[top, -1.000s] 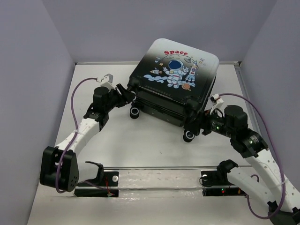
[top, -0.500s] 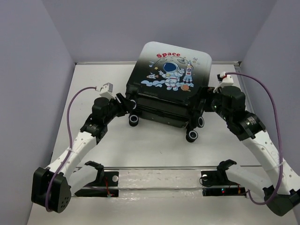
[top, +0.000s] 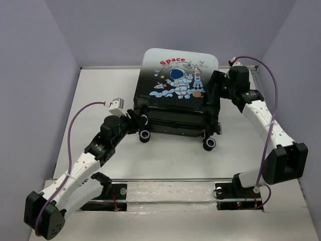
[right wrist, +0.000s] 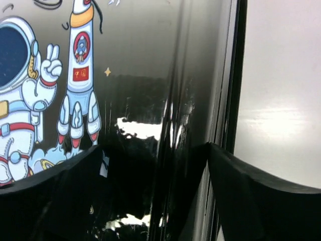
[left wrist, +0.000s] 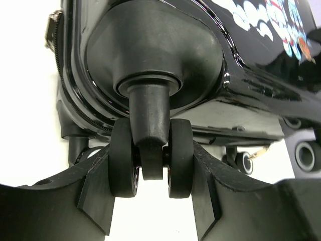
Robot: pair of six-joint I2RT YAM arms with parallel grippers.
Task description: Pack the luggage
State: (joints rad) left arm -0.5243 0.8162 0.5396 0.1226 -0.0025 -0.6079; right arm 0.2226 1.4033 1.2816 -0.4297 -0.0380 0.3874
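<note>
The luggage [top: 175, 95] lies shut at the back middle of the table, astronaut print and red "Space" facing up, wheels towards me. My left gripper [top: 136, 119] is at its near left corner. In the left wrist view the left gripper [left wrist: 152, 168] is shut on a black twin wheel [left wrist: 123, 160] under the shell [left wrist: 165, 45], a finger touching each side. My right gripper [top: 213, 91] is at the right edge of the lid. In the right wrist view the right gripper [right wrist: 153, 170] is open, straddling the glossy shell edge [right wrist: 145, 65], one finger over the top, one off the side.
Other wheels [top: 145, 135] [top: 209, 144] stick out at the suitcase's near side. A metal rail [top: 170, 183] with black clamps runs across the near edge. Grey walls close in the white table [top: 170, 160] on the left, back and right.
The suitcase has turned and slid towards the front left. My right gripper has moved from its near right wheel up to the right edge of the lid. My left gripper has stayed at the left wheel.
</note>
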